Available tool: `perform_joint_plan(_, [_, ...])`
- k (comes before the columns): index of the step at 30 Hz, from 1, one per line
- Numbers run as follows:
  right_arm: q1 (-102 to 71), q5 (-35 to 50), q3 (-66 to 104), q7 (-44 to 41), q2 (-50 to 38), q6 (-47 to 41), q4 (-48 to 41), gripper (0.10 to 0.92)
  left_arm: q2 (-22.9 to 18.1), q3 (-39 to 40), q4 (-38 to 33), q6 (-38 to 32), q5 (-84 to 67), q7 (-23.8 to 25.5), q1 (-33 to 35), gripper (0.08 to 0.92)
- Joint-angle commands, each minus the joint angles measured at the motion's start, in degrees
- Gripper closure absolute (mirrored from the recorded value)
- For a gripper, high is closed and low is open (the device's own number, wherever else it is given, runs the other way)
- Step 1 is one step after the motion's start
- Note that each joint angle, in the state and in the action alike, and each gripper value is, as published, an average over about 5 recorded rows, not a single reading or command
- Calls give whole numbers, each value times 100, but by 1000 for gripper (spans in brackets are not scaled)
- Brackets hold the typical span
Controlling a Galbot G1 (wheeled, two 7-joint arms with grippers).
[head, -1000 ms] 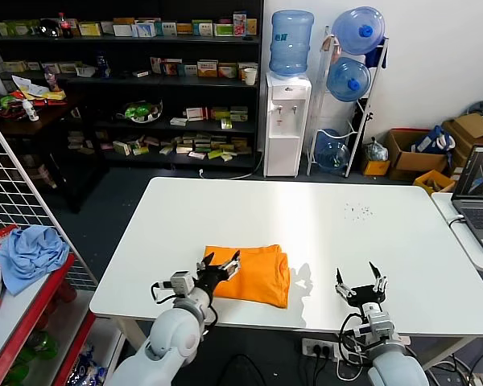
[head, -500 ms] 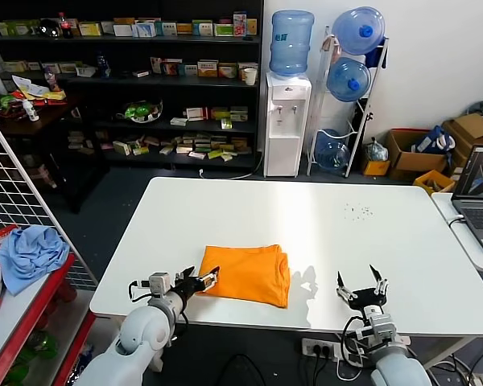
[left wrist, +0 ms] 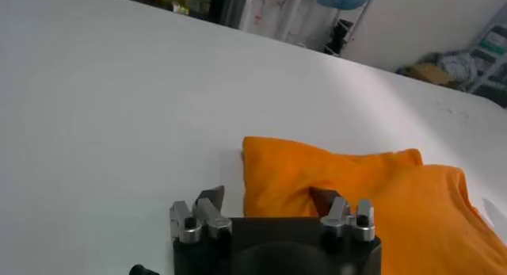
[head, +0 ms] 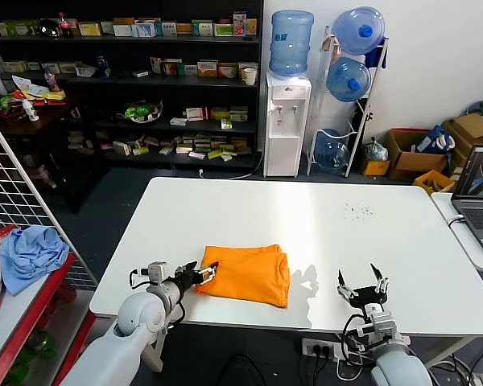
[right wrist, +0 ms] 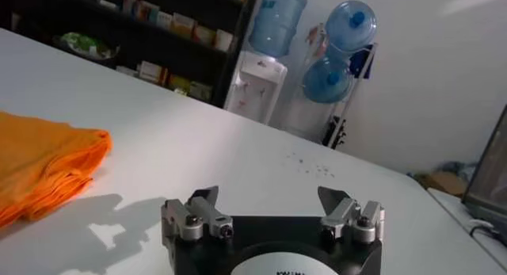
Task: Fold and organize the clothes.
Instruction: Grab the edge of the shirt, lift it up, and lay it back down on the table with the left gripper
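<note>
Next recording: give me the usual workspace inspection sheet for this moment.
Surface: white table, faint dark specks toward its far right.
Job's things: orange T-shirt folded near the front edge.
Clutter: nothing seen on the table.
Grippers: left gripper low at the shirt's left edge, one finger over the cloth, jaws not closed; right gripper open, idle near the front right, clear of the shirt.
Cables: power strip under the table.
Surroundings: shelves, water dispenser, laptop, blue cloth.
</note>
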Motion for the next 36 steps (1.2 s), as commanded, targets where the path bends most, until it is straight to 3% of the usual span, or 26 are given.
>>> perform_joint_plan(1, [17, 13, -7, 6, -8, -12, 14, 203, 40, -15, 163, 188, -51, 212, -149, 336])
perform_joint_plan(19, [1, 76, -21, 6, -60, -27, 113, 203, 5, -197, -201, 141, -309, 172, 48, 847])
perform_joint_plan(27, [193, 150, -214, 11, -113, -90, 115, 203, 457, -764, -498, 90, -481, -234, 408, 877])
perform_joint_plan(32, [422, 170, -483, 19, -82, -163, 104, 203, 997, -1288, -622, 196, -435, -596, 581, 877])
perform_joint_plan(36, [569, 169, -690, 16, -64, -170, 48, 203, 1503, -1654, -611, 283, -144, -606, 709, 877])
